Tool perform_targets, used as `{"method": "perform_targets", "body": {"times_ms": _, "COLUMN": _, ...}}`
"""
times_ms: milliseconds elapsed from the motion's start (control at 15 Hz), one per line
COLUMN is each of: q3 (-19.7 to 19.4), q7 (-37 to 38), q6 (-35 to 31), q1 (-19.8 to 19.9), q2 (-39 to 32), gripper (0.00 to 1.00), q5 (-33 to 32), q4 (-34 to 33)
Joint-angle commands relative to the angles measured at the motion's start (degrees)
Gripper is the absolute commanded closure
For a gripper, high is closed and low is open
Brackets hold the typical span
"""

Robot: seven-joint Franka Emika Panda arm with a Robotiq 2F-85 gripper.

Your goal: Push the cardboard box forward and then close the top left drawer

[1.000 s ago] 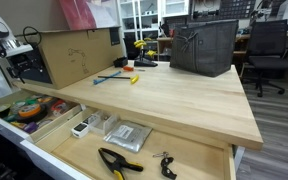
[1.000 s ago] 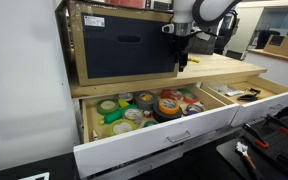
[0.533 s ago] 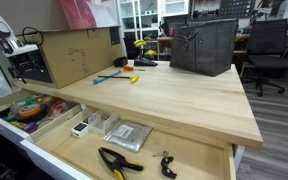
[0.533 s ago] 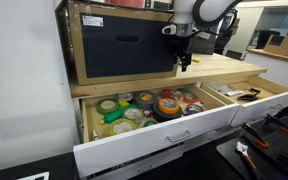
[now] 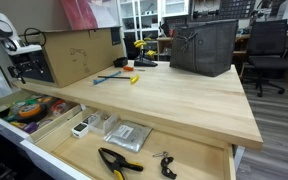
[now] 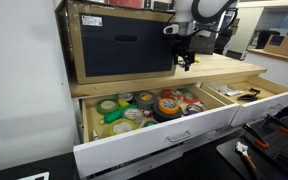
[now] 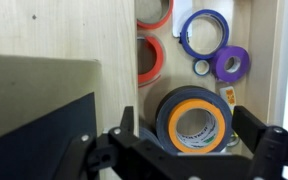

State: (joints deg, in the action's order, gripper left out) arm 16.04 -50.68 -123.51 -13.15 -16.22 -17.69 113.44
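Fingers (image 7: pixel 248 124) spread wide, nothing between them; in the wrist view they point down over a black-and-orange tape roll (image 7: pixel 196 122) in the open top left drawer (image 6: pixel 154 142). In an exterior view the fingers (image 6: pixel 187 64) hang at the front corner of the cardboard box (image 6: pixel 119 45), just beside its dark end panel; contact with the box cannot be told. Against a second ago they sit a touch further off toward the corner, jaw spread unchanged. Box has shifted slightly: it stands at the near end of the wooden surface (image 5: pixel 174 100), brown long side (image 5: pixel 74 55) facing down the bench. Drawer below it stays pulled out as before, white front forward, holding red tape rolls (image 7: pixel 154 60), purple rolls (image 7: pixel 209 32) and other coloured odds. Beside it the wide drawer (image 5: pixel 199 150) is also open, spring clamp and small black part in the same spots. Dark fabric bin (image 5: pixel 204 48) at the far end of the surface, well apart from the box, unmoved.
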Motion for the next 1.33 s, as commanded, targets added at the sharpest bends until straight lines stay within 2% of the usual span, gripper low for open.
{"method": "perform_targets", "body": {"times_ms": 0, "q3": 0.6, "q7": -5.6, "q6": 4.6, "q1": 0.2, "q2": -2.7, "gripper": 0.00, "q5": 3.0, "q4": -5.3}}
{"method": "perform_targets", "body": {"times_ms": 67, "q3": -0.1, "q7": -0.8, "q6": 2.6, "q1": -0.3, "q2": 0.0, "gripper": 0.00, "q5": 1.8, "q4": -1.2}}
{"method": "perform_targets", "body": {"times_ms": 133, "q3": -0.1, "q7": -0.4, "q6": 2.8, "q1": -0.3, "q2": 0.0, "gripper": 0.00, "q5": 2.0, "q4": -1.3}}
{"method": "perform_targets", "body": {"times_ms": 1267, "q3": -0.2, "q7": -0.4, "q6": 2.8, "q1": -0.3, "q2": 0.0, "gripper": 0.00, "q5": 2.0, "q4": -1.3}}
